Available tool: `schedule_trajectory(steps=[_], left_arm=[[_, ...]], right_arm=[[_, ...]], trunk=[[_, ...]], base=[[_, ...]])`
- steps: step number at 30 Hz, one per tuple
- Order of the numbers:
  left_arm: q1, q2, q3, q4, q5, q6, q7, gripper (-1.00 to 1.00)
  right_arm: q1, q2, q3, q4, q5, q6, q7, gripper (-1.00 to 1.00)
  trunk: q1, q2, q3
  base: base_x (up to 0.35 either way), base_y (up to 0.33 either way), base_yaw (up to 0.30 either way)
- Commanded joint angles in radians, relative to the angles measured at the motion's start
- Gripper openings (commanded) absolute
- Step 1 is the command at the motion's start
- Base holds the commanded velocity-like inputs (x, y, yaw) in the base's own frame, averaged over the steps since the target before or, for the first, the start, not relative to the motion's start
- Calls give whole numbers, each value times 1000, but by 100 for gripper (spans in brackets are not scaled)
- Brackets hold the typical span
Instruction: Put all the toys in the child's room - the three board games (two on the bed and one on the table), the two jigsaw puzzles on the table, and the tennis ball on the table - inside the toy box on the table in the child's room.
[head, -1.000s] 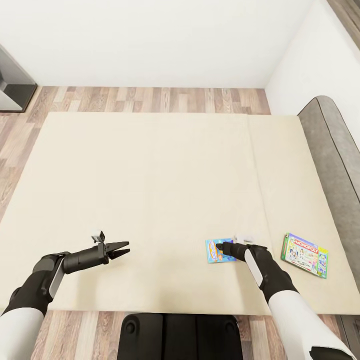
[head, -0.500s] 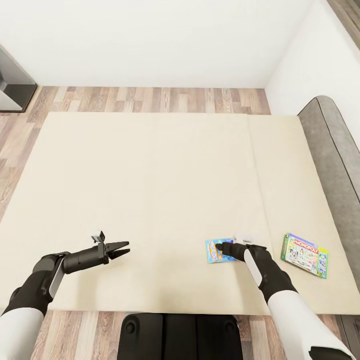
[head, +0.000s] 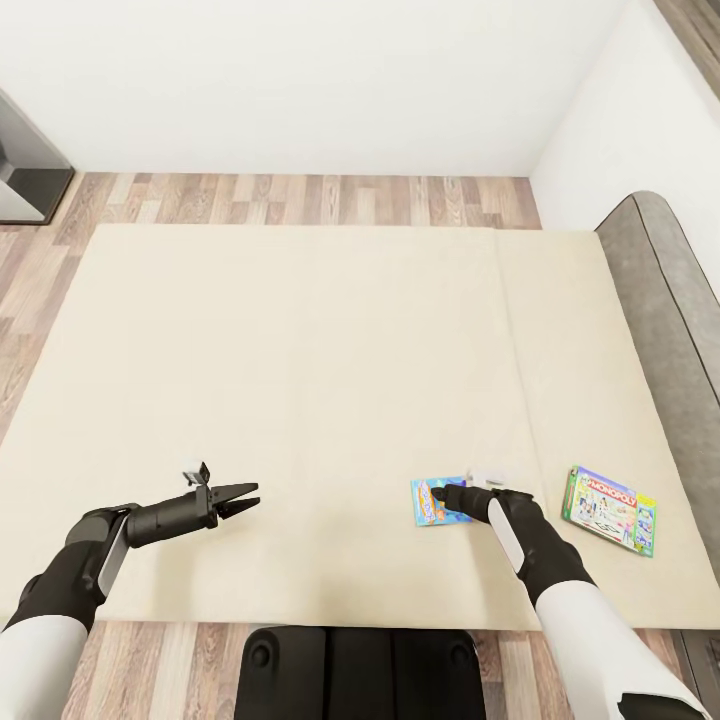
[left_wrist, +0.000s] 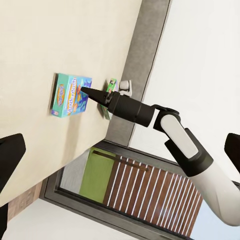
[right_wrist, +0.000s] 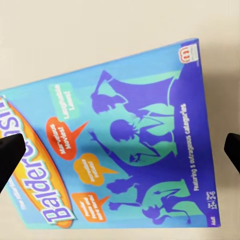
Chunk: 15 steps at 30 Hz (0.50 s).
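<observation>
Head view, largest first. One bed (head: 300, 400): two beige mattress pads joined at a seam toward the headboard side, grey headboard (head: 665, 300) along the right edge, wood floor (head: 300, 200) beyond the far edge and along the near edge. Broad bare mattress across the middle, the far half and the whole left side; both toys confined to the near right corner region.

Two board games, both lying flat on the bed. White-and-green board game (head: 609, 509) near the headboard edge, close to the near edge, well apart from either arm. Blue board game (head: 432, 500) just left of it, also close to the near edge, apart from its neighbour with bare mattress between.

Two claws. Right claw (head: 452, 493) poised directly over the blue board game, fingers spread to either side in the right wrist view (right_wrist: 11, 155), box cover (right_wrist: 115, 150) between them, nothing gripped; contact with the cover not discernible. Left claw (head: 240, 497) near the left part of the near edge, over bare mattress, fingers parted, released, holding nothing.
</observation>
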Motion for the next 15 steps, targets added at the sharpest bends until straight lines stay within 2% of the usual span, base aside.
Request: schedule_trajectory(steps=[1, 15], left_arm=[[0, 0, 0, 0, 1, 11, -3, 100], [0, 0, 0, 0, 1, 10, -3, 100]], right_arm=[[0, 1, -4, -1, -2, 6, 3, 100], [0, 3, -4, -1, -2, 6, 3, 100]], trunk=[[1, -2, -1], [1, -2, -1]], base=[[0, 0, 0], [0, 0, 0]])
